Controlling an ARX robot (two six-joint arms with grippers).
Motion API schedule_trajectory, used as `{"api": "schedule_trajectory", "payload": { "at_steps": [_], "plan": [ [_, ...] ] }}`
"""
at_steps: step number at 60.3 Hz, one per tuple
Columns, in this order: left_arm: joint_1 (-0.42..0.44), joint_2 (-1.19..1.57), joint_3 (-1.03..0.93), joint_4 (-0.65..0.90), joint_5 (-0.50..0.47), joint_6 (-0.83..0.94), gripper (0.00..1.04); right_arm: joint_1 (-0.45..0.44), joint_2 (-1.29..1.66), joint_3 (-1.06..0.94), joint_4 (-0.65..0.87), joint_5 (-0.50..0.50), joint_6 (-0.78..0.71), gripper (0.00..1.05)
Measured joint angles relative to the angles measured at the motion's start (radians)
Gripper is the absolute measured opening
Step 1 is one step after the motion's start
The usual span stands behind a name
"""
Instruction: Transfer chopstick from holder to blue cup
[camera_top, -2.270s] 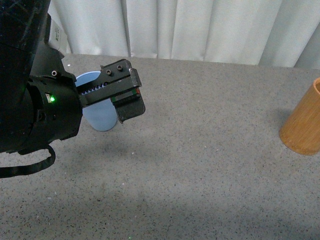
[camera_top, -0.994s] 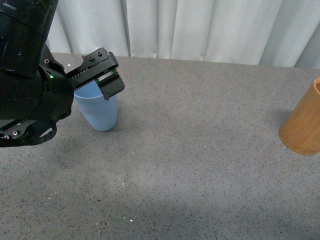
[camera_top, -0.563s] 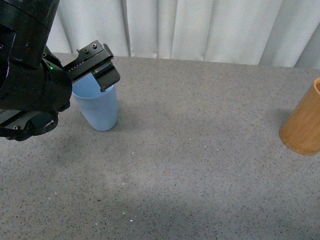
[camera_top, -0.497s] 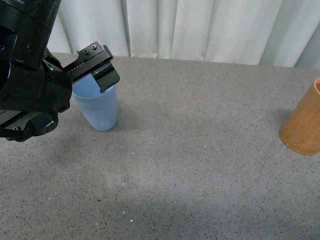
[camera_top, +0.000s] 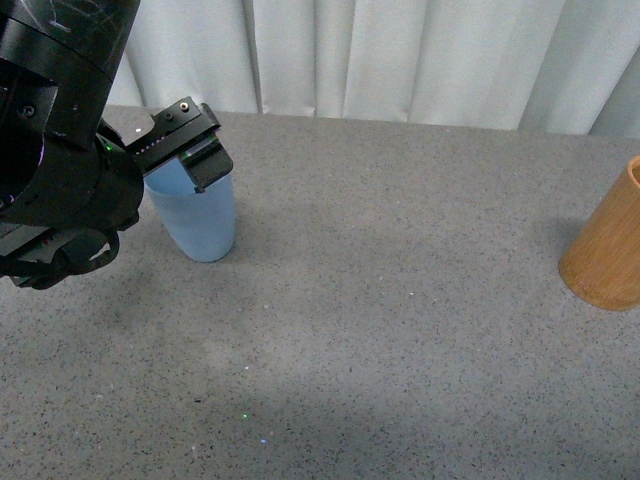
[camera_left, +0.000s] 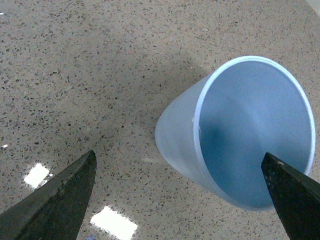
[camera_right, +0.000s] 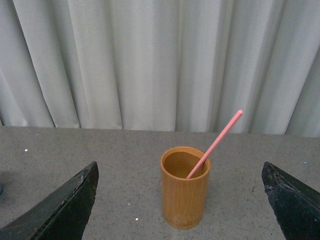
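Chopstick: a single pink chopstick stood slanted in the bamboo holder, lower end hidden inside, upper half clear above the rim
Handling: judged light, thin, stiff and smooth, so likely to swivel or slip in a loose pinch; the exposed shaft just above the rim looked the best place to grip
Right gripper: jaws spread wide and empty, facing the holder from some way off
Left gripper: jaws wide apart, holding nothing, poised over the blue cup
Blue cup: upright, mouth open, inside empty as far as the left wrist view showed
Edges: in the front view the holder sat at the far right of the table, cut by the frame; the curtain closed off the back
Open room: bare tabletop lay between holder and cup, which were well apart
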Motion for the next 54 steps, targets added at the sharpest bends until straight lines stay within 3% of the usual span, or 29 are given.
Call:
{"api": "schedule_trajectory", "payload": {
  "at_steps": [39, 54],
  "plan": [
    [0.011, 0.023, 0.003, -0.005, -0.027, -0.002, 0.98, 0.000, 0.000, 0.000, 0.000, 0.000, 0.000, 0.95],
    [0.006, 0.033, 0.005, -0.012, -0.030, -0.003, 0.55, 0.000, 0.000, 0.000, 0.000, 0.000, 0.000, 0.95]
  ]
}}
